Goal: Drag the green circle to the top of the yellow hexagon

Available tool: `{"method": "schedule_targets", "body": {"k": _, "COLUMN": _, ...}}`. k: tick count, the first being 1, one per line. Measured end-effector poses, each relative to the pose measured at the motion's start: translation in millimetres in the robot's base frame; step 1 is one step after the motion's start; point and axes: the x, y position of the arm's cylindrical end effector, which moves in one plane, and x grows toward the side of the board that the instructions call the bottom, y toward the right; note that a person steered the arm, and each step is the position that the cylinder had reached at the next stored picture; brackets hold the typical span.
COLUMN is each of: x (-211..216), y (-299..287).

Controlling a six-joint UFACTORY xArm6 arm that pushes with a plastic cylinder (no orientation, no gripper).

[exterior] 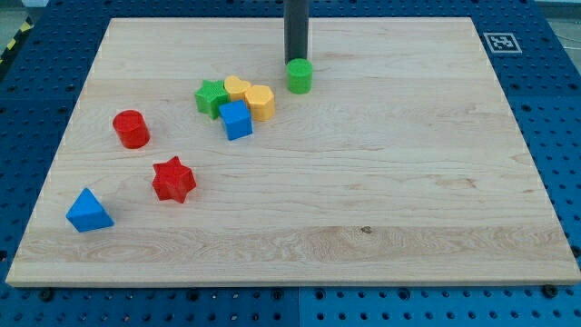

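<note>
The green circle [300,76] stands on the wooden board [381,182], near the view's top centre. My tip [296,62] is right behind it, at its top edge, touching or nearly touching. Left of and slightly below the circle lies a tight cluster. In it are a yellow block that looks like the hexagon [237,88], a second yellow block that looks heart-shaped [260,102], a green star [211,97] and a blue cube [236,120]. A small gap separates the green circle from the nearer yellow block.
A red cylinder [131,128] sits at the left. A red star [173,179] lies below it and a blue triangle [88,211] is near the bottom left corner. A marker tag [500,42] is at the board's top right corner.
</note>
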Motion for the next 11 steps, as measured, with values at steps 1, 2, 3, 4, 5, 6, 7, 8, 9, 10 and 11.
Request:
{"method": "schedule_targets", "body": {"k": 1, "x": 5, "y": 8}}
{"method": "schedule_targets", "body": {"k": 2, "x": 2, "y": 25}}
{"method": "schedule_targets", "body": {"k": 3, "x": -13, "y": 46}}
{"method": "schedule_targets", "body": {"k": 4, "x": -16, "y": 67}}
{"method": "schedule_targets", "body": {"k": 5, "x": -10, "y": 74}}
{"method": "schedule_targets", "body": {"k": 6, "x": 20, "y": 74}}
{"method": "schedule_targets", "body": {"k": 7, "x": 41, "y": 70}}
{"method": "schedule_targets", "body": {"k": 8, "x": 45, "y": 65}}
{"method": "schedule_targets", "body": {"k": 9, "x": 43, "y": 62}}
{"method": "schedule_targets", "body": {"k": 10, "x": 34, "y": 61}}
{"method": "schedule_targets", "body": {"k": 11, "x": 30, "y": 55}}
